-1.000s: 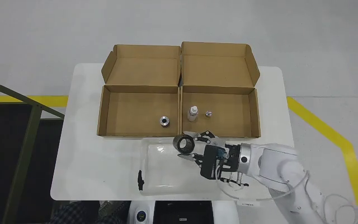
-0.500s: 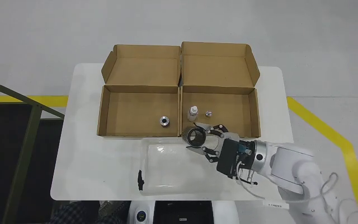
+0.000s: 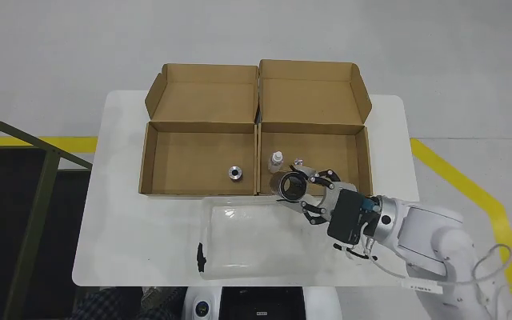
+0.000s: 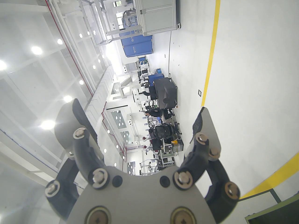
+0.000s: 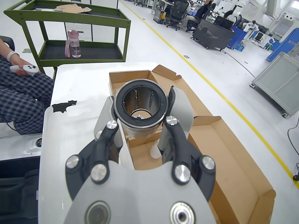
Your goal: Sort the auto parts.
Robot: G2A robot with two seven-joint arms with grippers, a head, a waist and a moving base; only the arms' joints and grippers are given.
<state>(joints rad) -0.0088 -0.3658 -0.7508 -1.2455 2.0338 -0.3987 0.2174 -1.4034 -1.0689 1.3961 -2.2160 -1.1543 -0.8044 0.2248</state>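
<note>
The part in play is a steel bearing sleeve [image 3: 290, 186], a hollow cylinder with a black end ring. It is off the table, clamped between the two fingers of the right hand [image 5: 141, 108], which press on its opposite sides. It hangs above the near wall of the right box [image 3: 366, 164], close to that box's near corner on the side where the two boxes meet. Its bore is tilted, so the top view looks partly into it. Inside the right box, just beyond the sleeve, a small white bottle-shaped part [image 3: 275, 160] stands against the shared wall. A small metal piece [image 3: 298, 161] lies just beside it, toward the box's middle. The left box [image 3: 184, 160] sits side by side with the right box, touching it, and has a metal ring [image 3: 234, 171] on its floor. In front of the right box's near wall a clear plastic container [image 3: 248, 240] rests on the white table [image 3: 120, 200], with a black scrap [image 3: 200, 258] at its left edge. The left hand [image 4: 139, 108] has its fingers spread well apart and faces a hall floor. I cannot tell where it is relative to the right box.
</note>
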